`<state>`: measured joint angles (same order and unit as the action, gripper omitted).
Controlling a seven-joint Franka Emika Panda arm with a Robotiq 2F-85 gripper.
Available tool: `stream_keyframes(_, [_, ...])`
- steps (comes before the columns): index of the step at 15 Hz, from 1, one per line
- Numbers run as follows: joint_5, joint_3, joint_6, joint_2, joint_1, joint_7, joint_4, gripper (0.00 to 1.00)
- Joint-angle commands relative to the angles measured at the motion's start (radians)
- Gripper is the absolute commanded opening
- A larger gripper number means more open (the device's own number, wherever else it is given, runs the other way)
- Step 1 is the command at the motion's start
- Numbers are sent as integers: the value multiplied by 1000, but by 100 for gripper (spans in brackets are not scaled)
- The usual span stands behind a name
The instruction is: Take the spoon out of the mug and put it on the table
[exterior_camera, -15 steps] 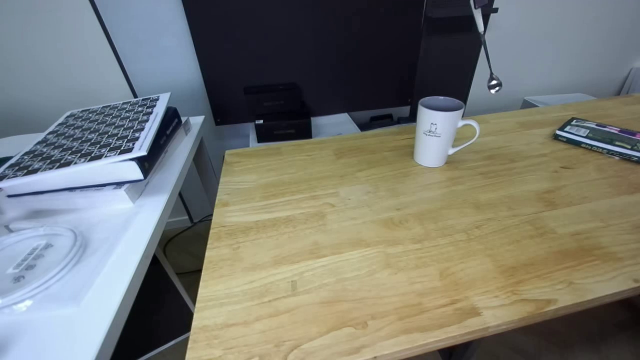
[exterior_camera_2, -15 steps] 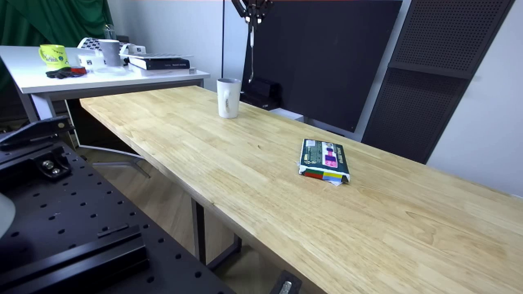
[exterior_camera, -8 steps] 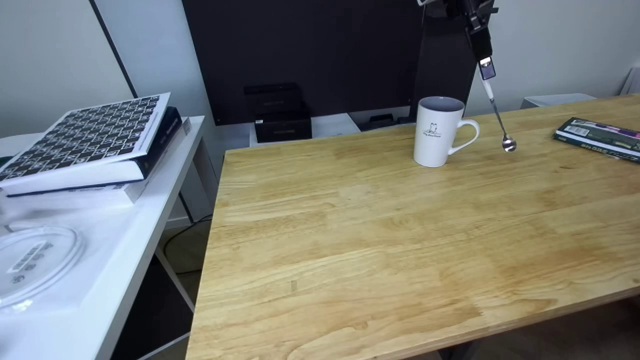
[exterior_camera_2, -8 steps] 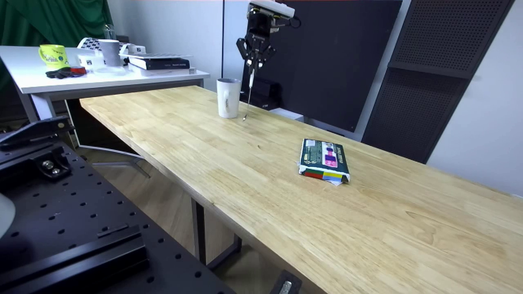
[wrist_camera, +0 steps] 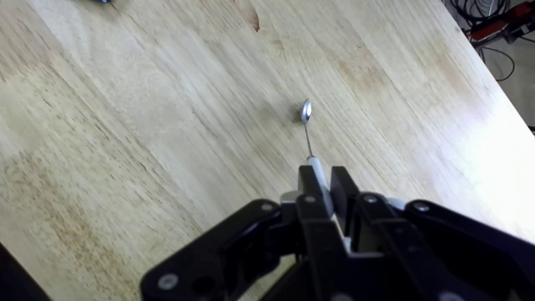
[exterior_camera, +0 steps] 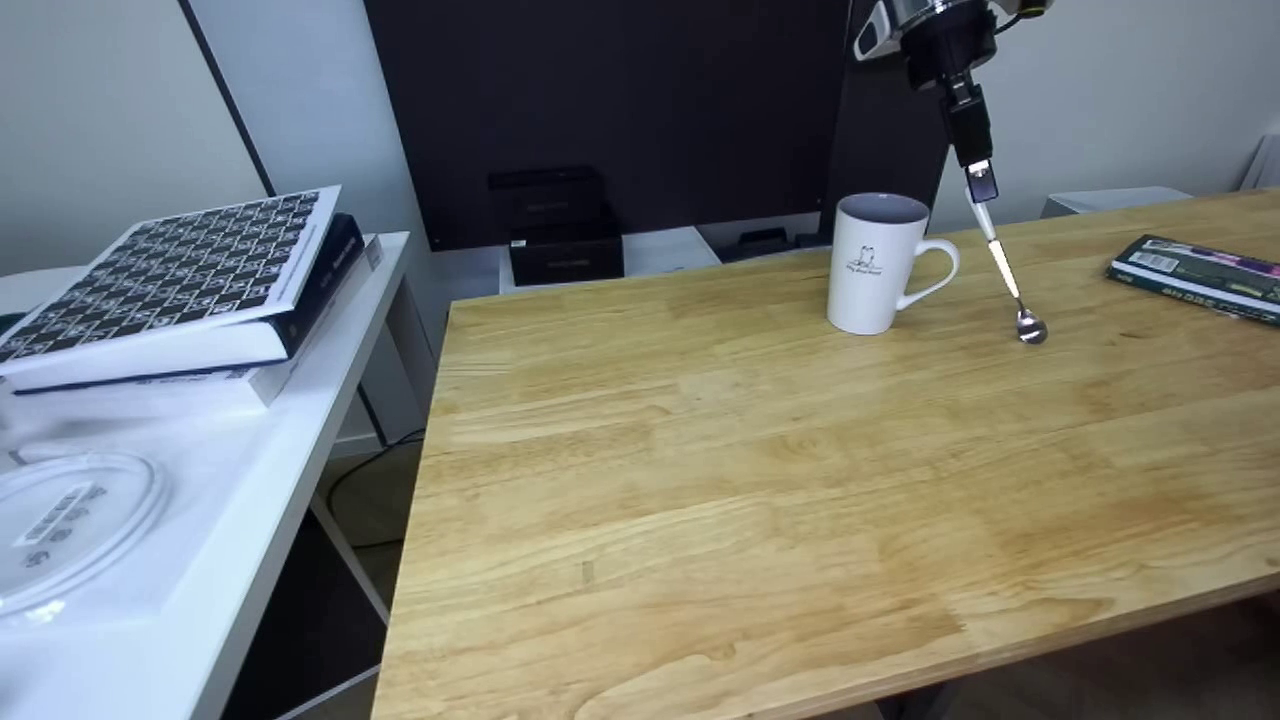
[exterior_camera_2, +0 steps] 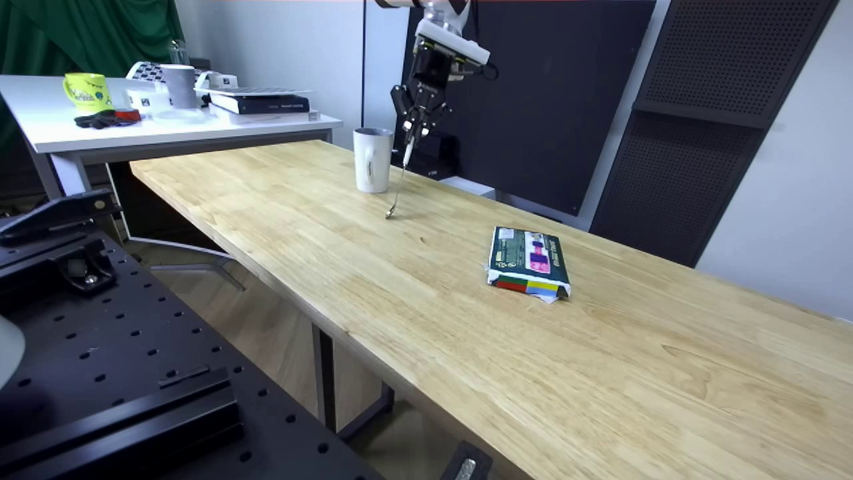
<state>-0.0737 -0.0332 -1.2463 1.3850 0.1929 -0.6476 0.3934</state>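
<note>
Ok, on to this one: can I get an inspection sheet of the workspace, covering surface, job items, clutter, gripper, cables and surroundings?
Surface: light-brown plank table.
White mug: upright on the table.
Spoon: outside the mug, tilted, bowl end lowest; contact with the table cannot be told.
Clutter: dark green package lying flat on the table.
Gripper: closed on the spoon by its handle.
Cables: black cables beyond the table's edge in the wrist view.
Surroundings: white side table bearing stacked books and a yellow-green mug; green curtain behind it in an exterior view.
</note>
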Motion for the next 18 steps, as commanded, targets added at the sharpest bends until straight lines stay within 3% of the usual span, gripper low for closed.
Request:
stream_keyframes(1, [20, -10, -3, 3, -17, 8, -5, 39])
stream_keyframes(5, [15, 4, -30, -9, -4, 44, -21, 66])
stream_keyframes(8, [18, 10, -122, -12, 11, 146, -60, 86])
stream_keyframes(10, [43, -21, -181, -46, 7, 232, -31, 98])
stream_keyframes(18, [59, -10, -466, -73, 16, 504, -32, 100])
